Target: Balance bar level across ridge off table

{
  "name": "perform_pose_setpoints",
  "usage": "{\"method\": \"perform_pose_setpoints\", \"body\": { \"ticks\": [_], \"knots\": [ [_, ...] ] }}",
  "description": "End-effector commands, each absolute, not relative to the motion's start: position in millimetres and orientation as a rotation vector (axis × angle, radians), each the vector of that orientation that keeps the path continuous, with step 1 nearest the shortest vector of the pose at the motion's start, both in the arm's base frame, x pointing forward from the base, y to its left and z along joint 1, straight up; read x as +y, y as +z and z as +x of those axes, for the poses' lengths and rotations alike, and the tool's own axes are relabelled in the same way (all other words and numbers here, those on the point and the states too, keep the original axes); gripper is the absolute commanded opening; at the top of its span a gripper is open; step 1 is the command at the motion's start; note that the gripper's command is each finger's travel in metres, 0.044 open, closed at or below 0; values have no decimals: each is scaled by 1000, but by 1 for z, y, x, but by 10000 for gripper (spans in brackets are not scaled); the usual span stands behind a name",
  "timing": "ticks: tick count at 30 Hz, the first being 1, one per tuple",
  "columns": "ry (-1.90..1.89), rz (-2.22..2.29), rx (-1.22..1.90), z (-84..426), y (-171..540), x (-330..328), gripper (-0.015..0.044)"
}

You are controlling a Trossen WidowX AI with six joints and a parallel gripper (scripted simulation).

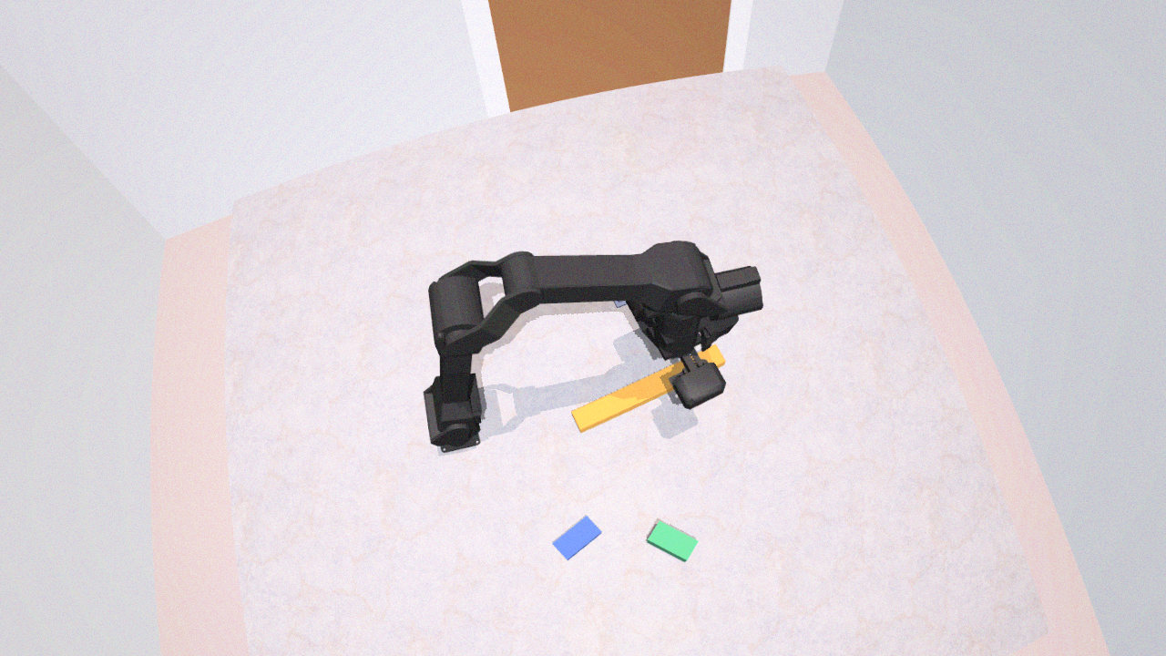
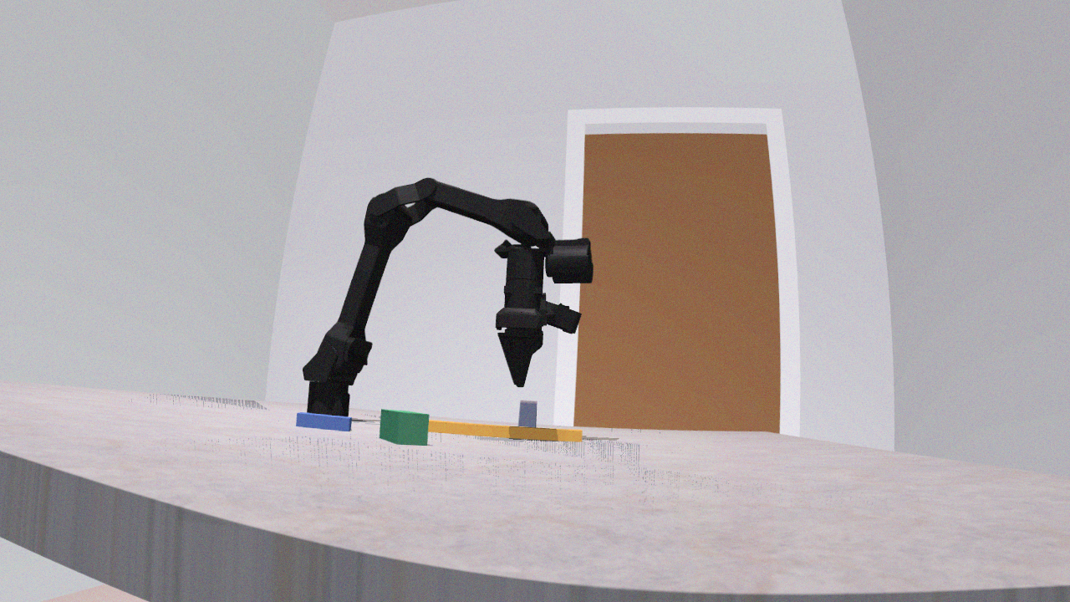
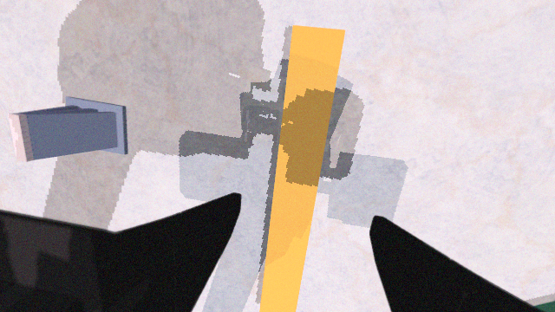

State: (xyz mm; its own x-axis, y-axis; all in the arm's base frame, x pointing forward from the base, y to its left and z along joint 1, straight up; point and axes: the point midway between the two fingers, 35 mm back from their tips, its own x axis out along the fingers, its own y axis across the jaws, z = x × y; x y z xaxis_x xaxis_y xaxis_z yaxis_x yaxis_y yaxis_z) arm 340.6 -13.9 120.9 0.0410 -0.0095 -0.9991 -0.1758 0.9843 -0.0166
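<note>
Below — bar (image 1: 623, 401) (image 2: 478, 430) (image 3: 299, 143), under open hand (image 1: 690, 366) (image 2: 519, 385) (image 3: 304, 212).

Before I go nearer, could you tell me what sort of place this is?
Probably a plain room with a robot work table, judging by the brown door and bare walls.
</note>
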Motion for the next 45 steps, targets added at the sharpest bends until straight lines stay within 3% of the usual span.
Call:
{"method": "perform_pose_setpoints", "body": {
  "ticks": [1, 9, 45],
  "knots": [
    [137, -143, 1536, 340, 116, -10, 315],
    [137, -143, 1537, 341, 76, -10, 315],
    [137, -143, 1537, 342, 49, -10, 315]
  ]
}}
